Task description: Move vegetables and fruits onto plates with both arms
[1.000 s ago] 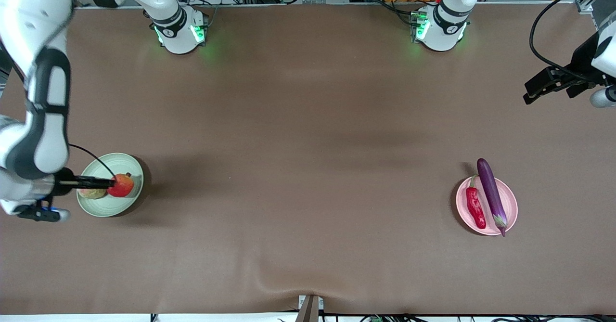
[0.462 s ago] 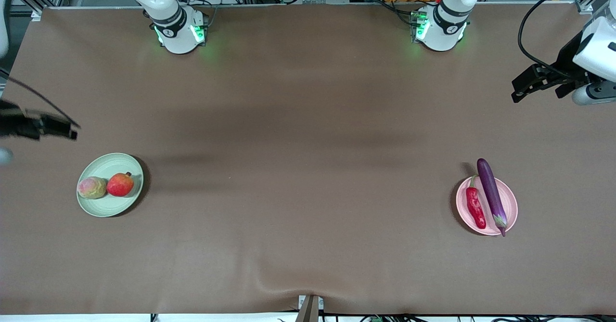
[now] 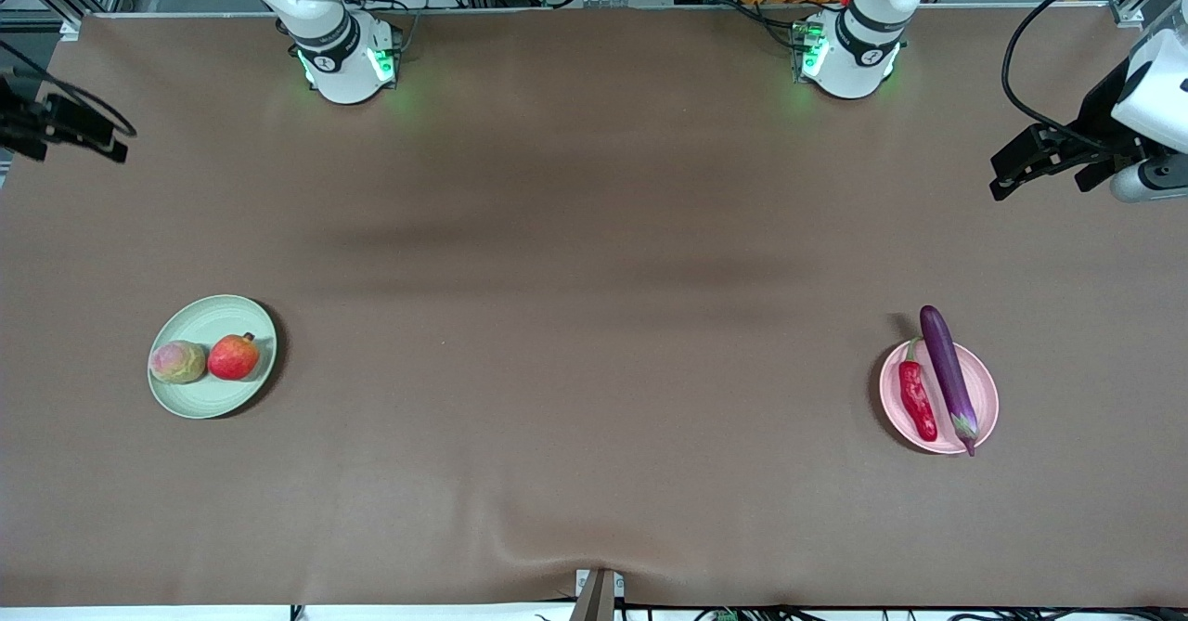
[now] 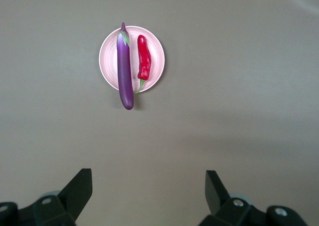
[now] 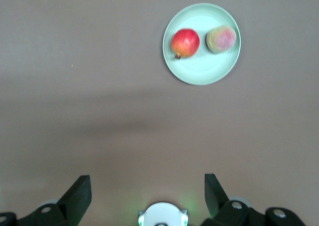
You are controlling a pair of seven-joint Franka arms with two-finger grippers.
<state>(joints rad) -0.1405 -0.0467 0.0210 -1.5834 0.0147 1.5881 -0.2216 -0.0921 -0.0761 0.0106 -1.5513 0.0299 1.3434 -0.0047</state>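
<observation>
Front view: the round red pomegranate-like fruit and yellowish-pink peach are sitting slightly apart on the pale green matte plate; the long glossy purple eggplant and red chili pepper are lying on the pale pink plate. The right gripper and left gripper are hanging above the table ends, empty.

Left wrist view: fingers are spread wide over bare cloth.

Right wrist view: fingers are equally wide. The transfer looks complete, so retreating well means keeping clear of both plates.
</observation>
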